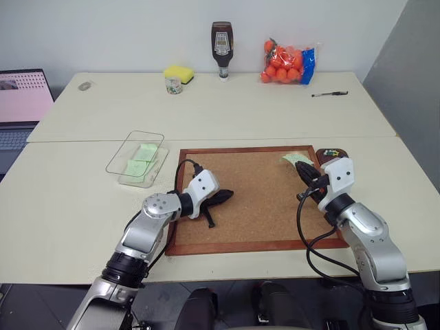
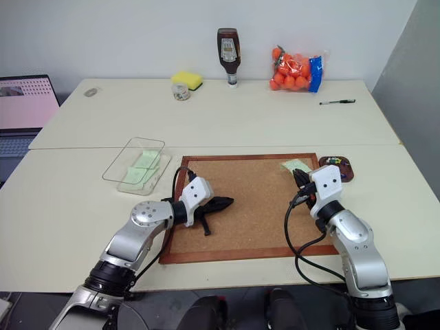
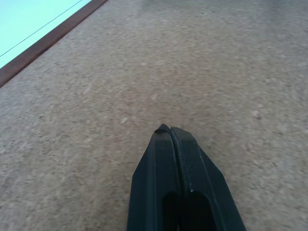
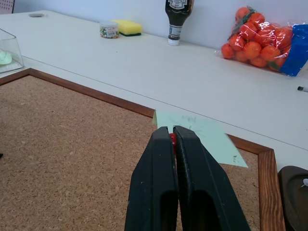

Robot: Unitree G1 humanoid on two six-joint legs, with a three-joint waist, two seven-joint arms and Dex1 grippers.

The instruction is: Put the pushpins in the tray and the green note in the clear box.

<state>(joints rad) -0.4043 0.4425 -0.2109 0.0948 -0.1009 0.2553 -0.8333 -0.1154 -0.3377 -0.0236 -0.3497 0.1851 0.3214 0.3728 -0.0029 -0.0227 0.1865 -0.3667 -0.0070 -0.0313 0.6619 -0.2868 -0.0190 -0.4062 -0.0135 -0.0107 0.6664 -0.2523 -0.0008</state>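
a: pushpins first — right gripper (image 4: 171,137) is pinching a red pushpin (image 4: 172,138) over the corkboard's (image 1: 254,199) far right corner; the tray (image 2: 342,170), just right of that corner, already holds some.
b: and the green note (image 4: 199,134)?
a: one lies at that corner; the clear box (image 1: 130,155), far left of the board, holds green slips already.
b: left gripper (image 3: 169,131)?
a: pressed together, empty, over the cork.
b: so probably near finished.

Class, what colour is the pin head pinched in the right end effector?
Red; the pin shows best in the right wrist view, between the shut right end effector.
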